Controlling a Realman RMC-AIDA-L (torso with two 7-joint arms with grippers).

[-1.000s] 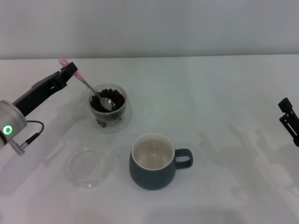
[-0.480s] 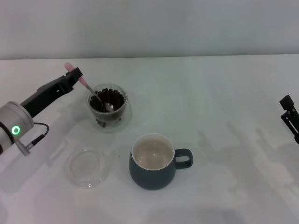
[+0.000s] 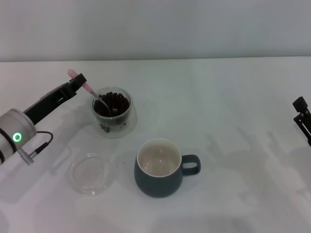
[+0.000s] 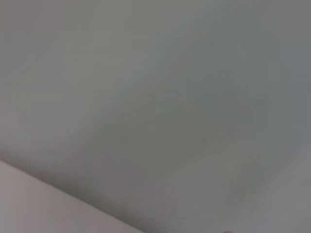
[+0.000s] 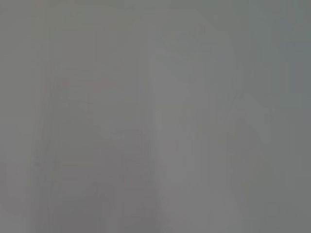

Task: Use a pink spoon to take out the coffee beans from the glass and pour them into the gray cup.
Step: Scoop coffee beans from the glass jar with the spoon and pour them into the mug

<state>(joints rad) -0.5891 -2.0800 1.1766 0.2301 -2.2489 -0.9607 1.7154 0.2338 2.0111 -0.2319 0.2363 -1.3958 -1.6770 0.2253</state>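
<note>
— What do the vessels on the white table (image 3: 233, 97) hold?

— The small clear double-walled glass (image 3: 112, 112) is filled with dark, nearly black coffee beans (image 3: 116, 102). The squat blue-gray ceramic cup (image 3: 161, 169), nearer the robot than the glass and to its right, shows only its cream inside; its loop handle points away from the glass. A flat clear round dish (image 3: 91, 173) lies left of the cup, bare.

— And the spoon?

— The left hand (image 3: 77, 81), just left of the glass, is clamped on the pale-pink handle of the slim metal-necked spoon (image 3: 88, 88), which slants down into the glass.

— What can't you make out?

— The spoon's bowl is buried among the beans. The right hand (image 3: 302, 119) sits far right of the cup, cut off by the frame edge; I cannot tell how its fingers stand. Both wrist views show only blank gray.
</note>
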